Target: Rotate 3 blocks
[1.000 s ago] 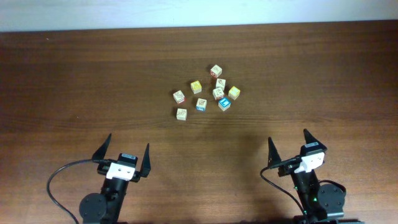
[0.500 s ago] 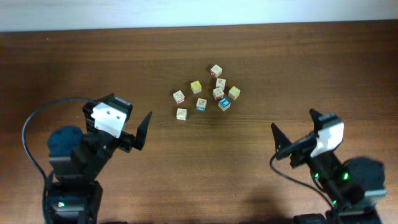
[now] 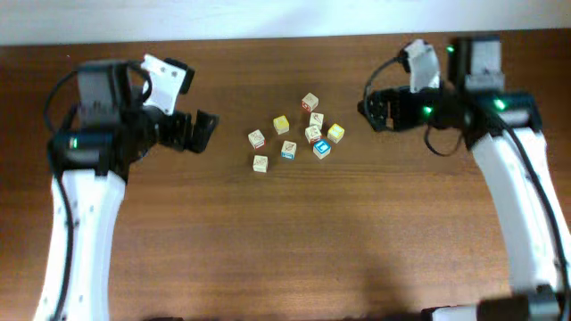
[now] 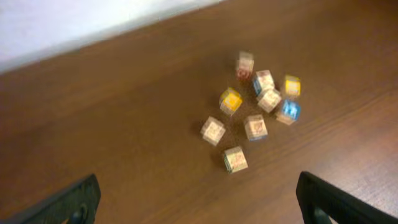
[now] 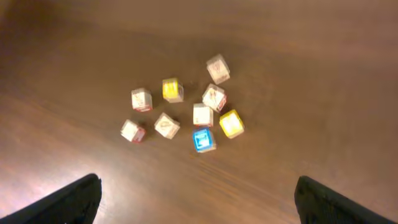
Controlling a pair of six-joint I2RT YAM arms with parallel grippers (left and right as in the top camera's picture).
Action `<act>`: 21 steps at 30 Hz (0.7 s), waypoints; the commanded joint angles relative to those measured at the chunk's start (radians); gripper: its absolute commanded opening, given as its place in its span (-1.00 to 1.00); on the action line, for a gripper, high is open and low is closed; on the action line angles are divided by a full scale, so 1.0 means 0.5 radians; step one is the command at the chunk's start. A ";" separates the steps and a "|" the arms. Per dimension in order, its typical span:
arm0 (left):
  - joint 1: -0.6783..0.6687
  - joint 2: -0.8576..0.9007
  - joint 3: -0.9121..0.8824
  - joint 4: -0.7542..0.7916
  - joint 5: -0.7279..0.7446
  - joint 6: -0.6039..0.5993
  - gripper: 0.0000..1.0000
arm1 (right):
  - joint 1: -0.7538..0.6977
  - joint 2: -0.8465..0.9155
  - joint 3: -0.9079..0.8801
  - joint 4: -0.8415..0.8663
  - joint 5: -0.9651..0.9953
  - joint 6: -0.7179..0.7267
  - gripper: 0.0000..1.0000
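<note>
Wide-open, empty left hand [image 3: 194,130] hovers left of cluster. 9 small cream wooden picture cubes [image 3: 313,134] sit mid dark brown wooden table [image 3: 268,241], between hands. Empty right hand [image 3: 372,105] gapes right of cluster. Advice: take outlying cube, straddle squarely, twist without nudging neighbours. Overhead shows both arms; right wrist shows blue-framed cube [image 5: 203,139] sharpest; left wrist blurred.

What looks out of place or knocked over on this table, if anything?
Nothing stands out. Nine small blocks sit flat in a loose cluster on the table, turned at mixed angles, none stacked or visibly damaged. The left tool and right tool are open, clear of them.
</note>
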 commanded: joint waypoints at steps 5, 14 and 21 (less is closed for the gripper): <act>-0.002 0.540 0.175 -0.179 0.024 -0.020 0.98 | 0.148 0.621 0.135 0.077 -0.099 0.126 0.97; -0.024 0.595 0.169 -0.228 -0.079 -0.364 0.58 | 0.524 0.755 0.131 0.159 0.466 0.614 0.75; -0.024 0.595 0.169 -0.202 -0.852 -0.976 0.64 | 0.972 0.858 0.130 0.472 0.925 1.263 0.72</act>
